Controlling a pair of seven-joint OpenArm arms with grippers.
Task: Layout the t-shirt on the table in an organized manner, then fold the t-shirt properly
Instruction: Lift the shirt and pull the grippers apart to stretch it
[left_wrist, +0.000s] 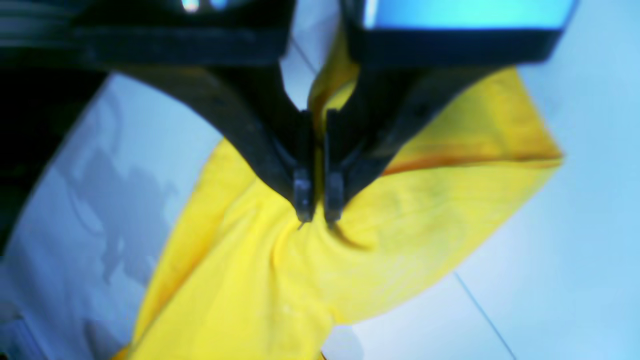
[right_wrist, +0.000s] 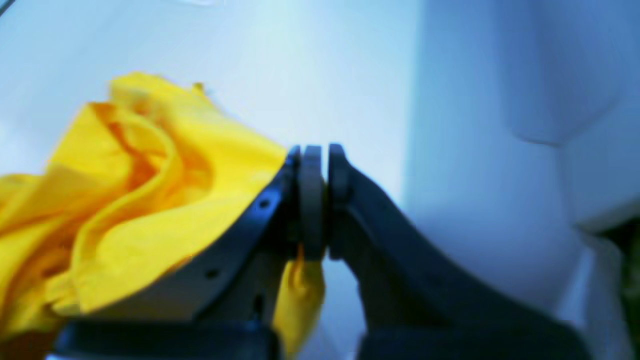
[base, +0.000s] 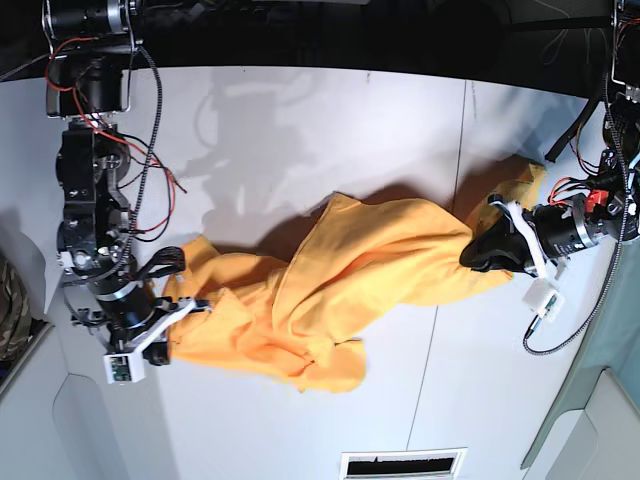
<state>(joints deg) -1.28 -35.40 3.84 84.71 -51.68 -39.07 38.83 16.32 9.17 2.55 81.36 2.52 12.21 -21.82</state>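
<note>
The orange-yellow t-shirt hangs stretched and twisted between my two grippers above the white table, its middle sagging onto the top. My left gripper is shut on the shirt's right end; in the left wrist view the closed fingertips pinch a bunched fold of the t-shirt. My right gripper is shut on the shirt's left end; in the right wrist view the gripper clamps a strip of the t-shirt. No lettering shows.
A thin dark seam crosses the table under the shirt's right part. A camouflage-patterned cloth lies at the left edge. A white vent grille sits at the front edge. Cables trail along the right arm.
</note>
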